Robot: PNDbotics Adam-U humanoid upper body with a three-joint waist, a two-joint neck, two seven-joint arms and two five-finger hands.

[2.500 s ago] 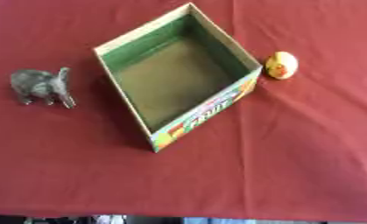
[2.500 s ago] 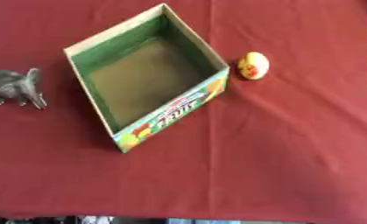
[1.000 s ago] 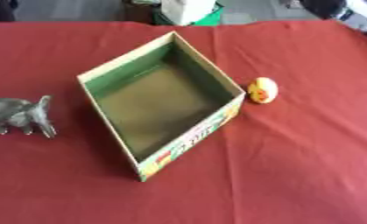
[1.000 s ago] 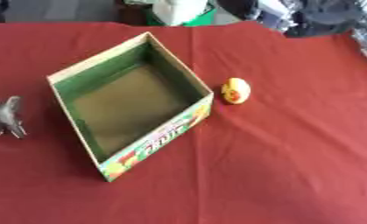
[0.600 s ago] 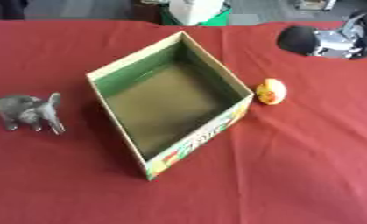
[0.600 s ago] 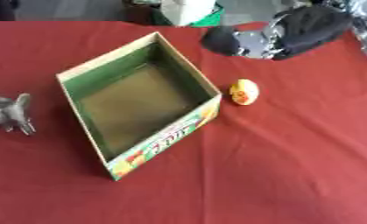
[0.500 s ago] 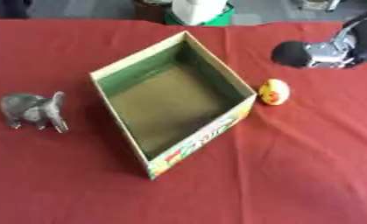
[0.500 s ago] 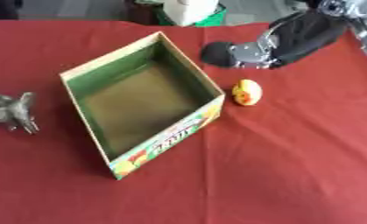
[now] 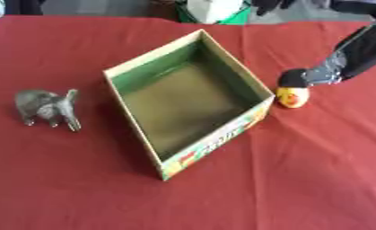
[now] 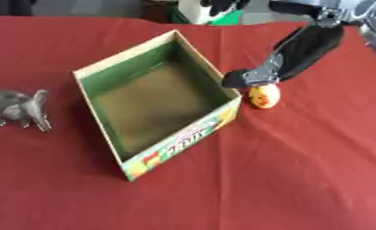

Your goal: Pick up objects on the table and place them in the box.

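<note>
The right hand is blurred, so its fingers cannot be read; it covers the top of the egg. The arm is cut off at two o'clock.

**Looks like a lab test bench**

We're looking down at a table under a red cloth, laid out like a staged trial: one open box, a grey elephant figure, a yellow egg-shaped toy, and nothing homely about it. A black robot arm reaches in from the far right. Along the far edge, blurred white-and-green gear sits on a grey floor.
</note>
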